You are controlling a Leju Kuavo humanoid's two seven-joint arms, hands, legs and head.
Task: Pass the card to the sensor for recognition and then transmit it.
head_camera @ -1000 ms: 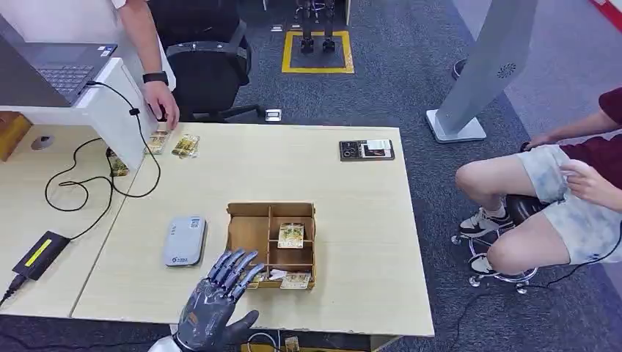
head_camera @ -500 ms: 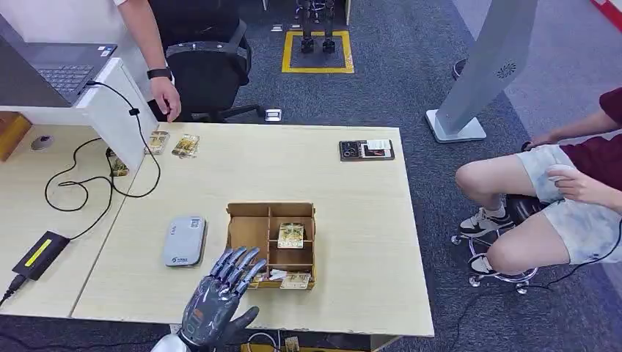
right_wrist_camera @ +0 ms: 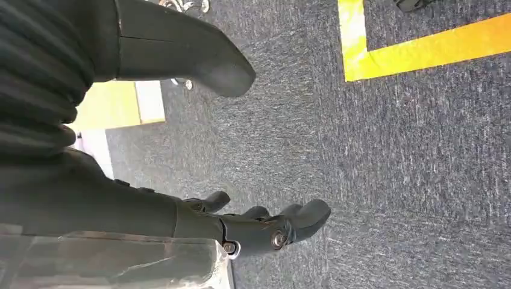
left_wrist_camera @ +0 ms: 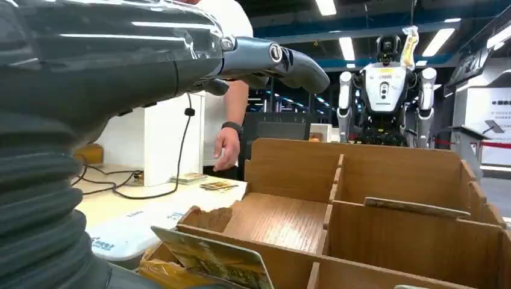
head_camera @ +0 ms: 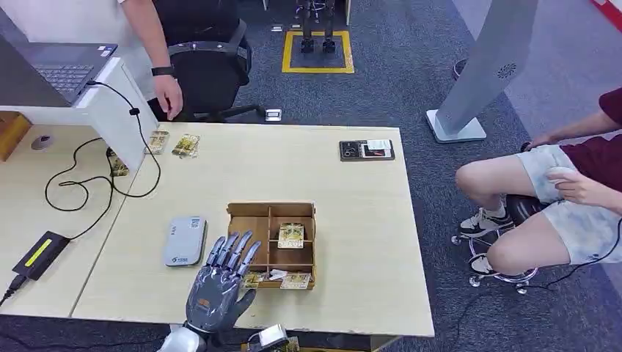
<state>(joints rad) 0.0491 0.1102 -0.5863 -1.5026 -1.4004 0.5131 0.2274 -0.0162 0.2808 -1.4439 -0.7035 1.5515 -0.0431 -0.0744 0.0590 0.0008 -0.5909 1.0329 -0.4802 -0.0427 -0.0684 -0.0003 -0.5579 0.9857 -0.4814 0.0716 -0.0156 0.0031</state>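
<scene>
The left robot hand point(head_camera: 220, 290), fingers spread and holding nothing, has edged forward over the box point(head_camera: 271, 244); a card point(head_camera: 253, 279) lies in its near compartment, ungrasped; the right robot hand point(right_wrist_camera: 253, 226) hangs open, empty; the sensor point(head_camera: 184, 240) waits beside on the surface point(head_camera: 352, 220).

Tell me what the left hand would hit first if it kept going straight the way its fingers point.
Probably the wooden divided box: the left hand hovers open at its near-left corner, fingers pointing over a near compartment holding a card. Its height above the box is unclear.
</scene>
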